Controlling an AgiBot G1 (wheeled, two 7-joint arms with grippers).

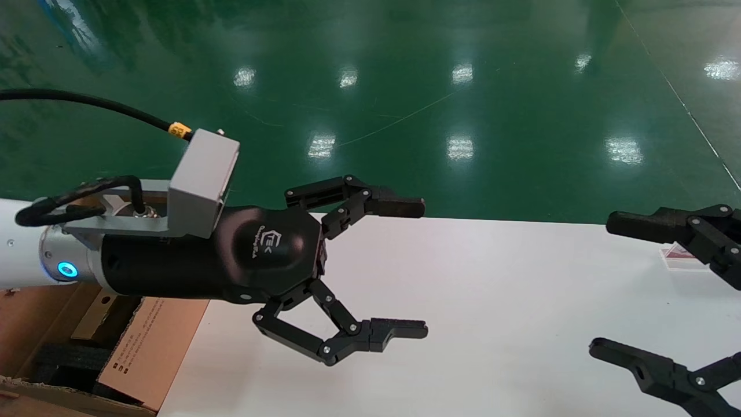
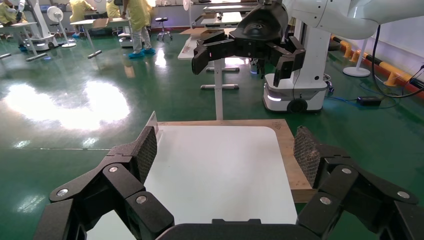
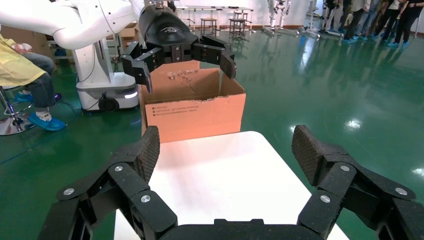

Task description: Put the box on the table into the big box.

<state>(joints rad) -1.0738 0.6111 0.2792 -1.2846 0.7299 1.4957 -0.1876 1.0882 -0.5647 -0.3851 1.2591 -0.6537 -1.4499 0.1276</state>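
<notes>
You won't find the box plainly shown in any view. A tan cardboard shape (image 1: 87, 321) lies inside the big box (image 1: 150, 347) against the dark padding (image 1: 63, 359), but you cannot tell whether it is the box or only a flap.

The big box stands off the left end of the table (image 1: 492, 318), its printed side touching or just beside the table's edge. In the right wrist view you see it (image 3: 192, 112) beyond the far end of the white top (image 3: 225, 170), open, with ragged torn edges along its rim.

Your left gripper (image 1: 425, 269) hangs above the left part of the table, its wrist reaching out over the big box and its fingers pointing toward the right. Its fingers are spread wide with nothing between them. Its own camera shows the same gap (image 2: 226, 150), with the bare table top (image 2: 220, 170) below. From the right wrist it appears in the air in front of the big box's opening (image 3: 185, 67).

Your right gripper (image 1: 599, 285) is over the right end of the table, facing the left one, well apart from it. It too is spread wide and holds nothing (image 3: 225, 150); the left wrist view shows it the same way (image 2: 239, 64).

The small pink-and-clear box (image 1: 677, 258) sits on the table behind the right gripper's upper finger. Glossy green floor (image 1: 405, 87) lies beyond the table.
</notes>
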